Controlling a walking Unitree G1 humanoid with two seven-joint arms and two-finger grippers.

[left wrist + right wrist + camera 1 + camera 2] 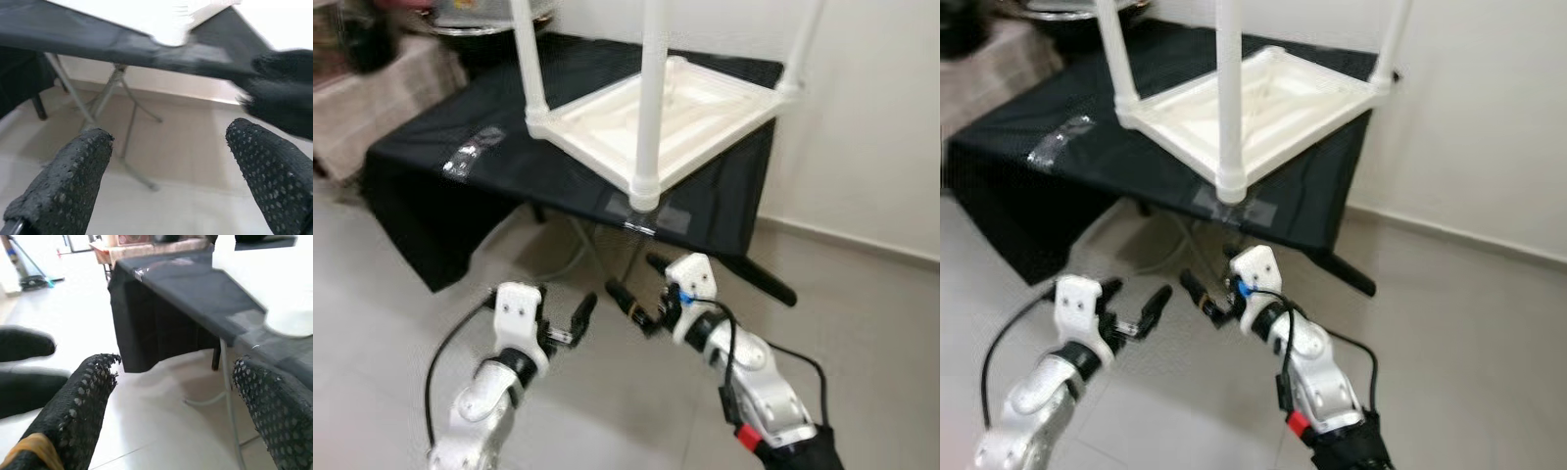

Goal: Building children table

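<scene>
Centrally, a white children table (675, 113) is shown upside down on a table (480, 117) draped in black cloth, its top resting flat on the cloth and its white legs (651, 88) pointing upward. One corner leg base is seen at the near edge of the black-draped table, just beside a patch of grey tape (651, 217); a second strip of tape (475, 152) is stuck farther along the cloth, toward the robot's left. Metal folding legs (120, 112) are visible beneath the cloth, standing on a pale tiled floor (862, 323). Both arms are held at about table-top height, in front of the near edge of the black-draped table, apart from the children table. The left claw (570, 311) is released, its fingers (73, 176) spread and grasping nothing. The right claw (636, 286) is likewise released and empty, its fingers (83, 401) spread wide, just beside the left claw.
</scene>
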